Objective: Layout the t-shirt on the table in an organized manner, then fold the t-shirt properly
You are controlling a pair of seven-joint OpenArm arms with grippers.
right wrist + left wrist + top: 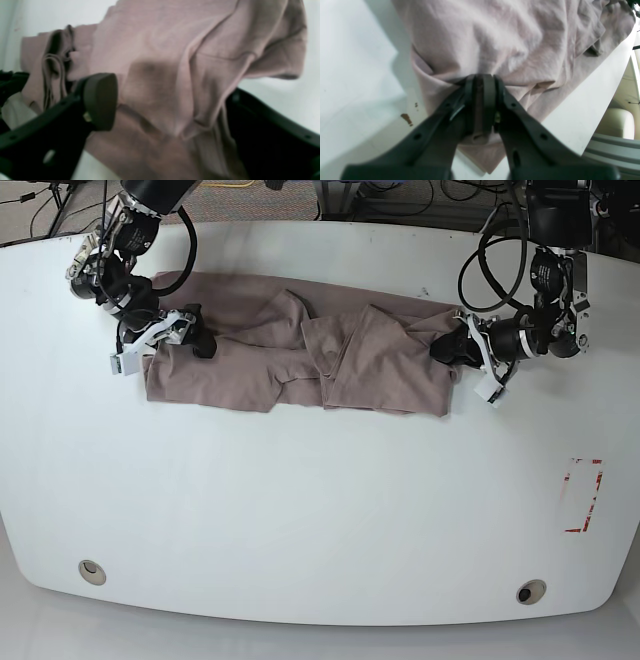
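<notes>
Two grommet holes [91,571] in white table [320,510]; left gripper [481,82] clamping t-shirt [300,360], right gripper [170,100] spread wide.

The mauve t-shirt [300,360] is stretched sideways in a rumpled, creased band across the far part of the glossy white table [300,510].

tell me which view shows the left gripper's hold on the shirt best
The left wrist view: the left gripper fills it, jaws shut on a bunched fold of the t-shirt. The base view shows that gripper small at the shirt's edge, its grip unclear. The right wrist view shows only part of that gripper, at the left edge.
</notes>
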